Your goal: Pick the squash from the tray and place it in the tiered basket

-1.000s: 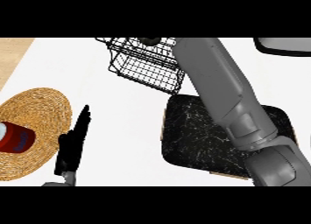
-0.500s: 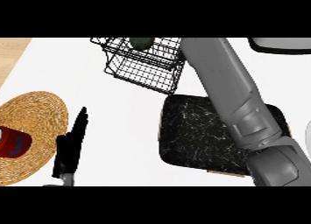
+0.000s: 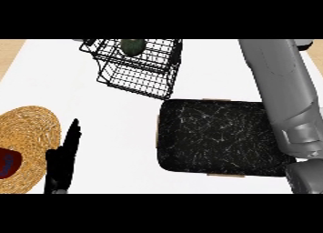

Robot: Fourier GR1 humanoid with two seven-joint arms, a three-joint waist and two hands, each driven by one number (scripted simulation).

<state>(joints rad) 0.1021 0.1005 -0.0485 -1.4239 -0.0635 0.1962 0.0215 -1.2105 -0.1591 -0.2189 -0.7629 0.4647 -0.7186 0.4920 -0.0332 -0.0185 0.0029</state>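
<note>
Green squash (image 3: 132, 46) — in basket (image 3: 138, 73), orientation unclear

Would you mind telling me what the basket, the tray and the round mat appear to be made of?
The basket looks like thin black metal wire: an open grid you can see the counter through. The tray looks like dark polished stone, perhaps marble: black with fine white veins; pale tabs at its edges may be wood. The mat looks like woven straw or wicker: tan, coiled rings.

Dark green squash (image 3: 132, 46), black wire basket (image 3: 138, 68)
</note>
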